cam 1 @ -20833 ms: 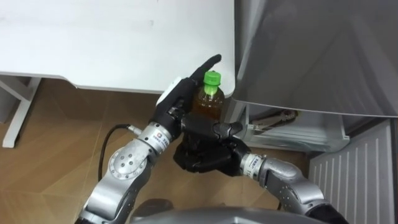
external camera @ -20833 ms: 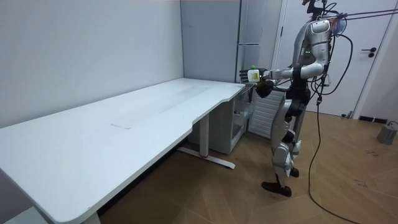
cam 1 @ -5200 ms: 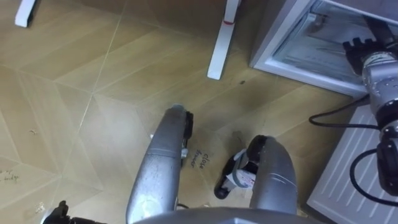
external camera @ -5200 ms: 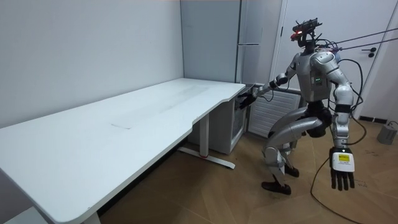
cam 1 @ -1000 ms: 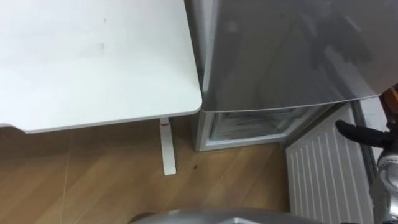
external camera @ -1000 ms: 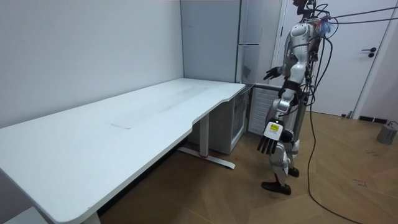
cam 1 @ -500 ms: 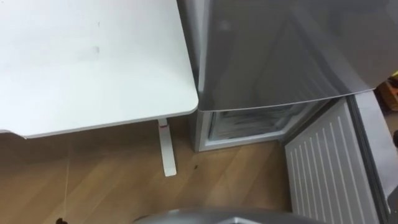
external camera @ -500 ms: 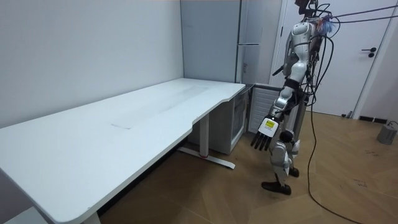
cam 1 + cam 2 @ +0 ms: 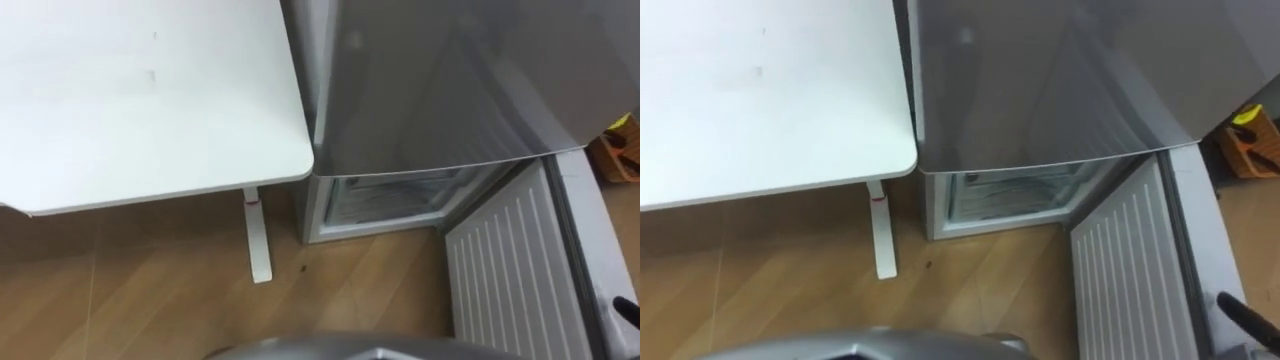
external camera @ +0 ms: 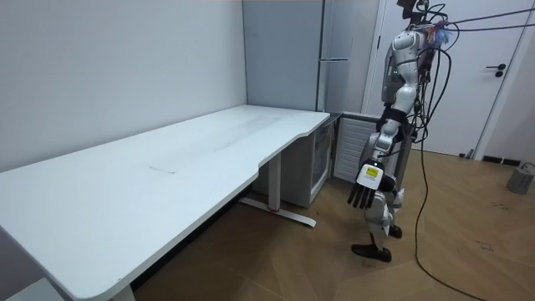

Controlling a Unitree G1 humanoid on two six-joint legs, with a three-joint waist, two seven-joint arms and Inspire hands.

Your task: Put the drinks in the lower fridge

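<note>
The lower fridge compartment point(image 9: 390, 196) stands open, with pale shelves inside, under the grey upper fridge front point(image 9: 450, 80). Its ribbed white door point(image 9: 505, 280) is swung out to the right. In the room view I stand upright before the fridge point(image 10: 334, 50). My left hand point(image 10: 365, 191) hangs at my side with straight fingers, holding nothing. One straight dark finger of my right hand point(image 9: 1240, 315) pokes in at the lower right edge, beside the open door and touching nothing.
The white table point(image 9: 150, 100) reaches up to the fridge's left side, and its leg point(image 9: 257, 240) stands on the wooden floor. An orange box point(image 9: 620, 148) sits on the floor at the far right. Open floor lies behind me in the room view.
My right hand has dropped from beside the fridge door to the lower right edge. The left arm has swung slightly at my side. The view has shifted a little.
</note>
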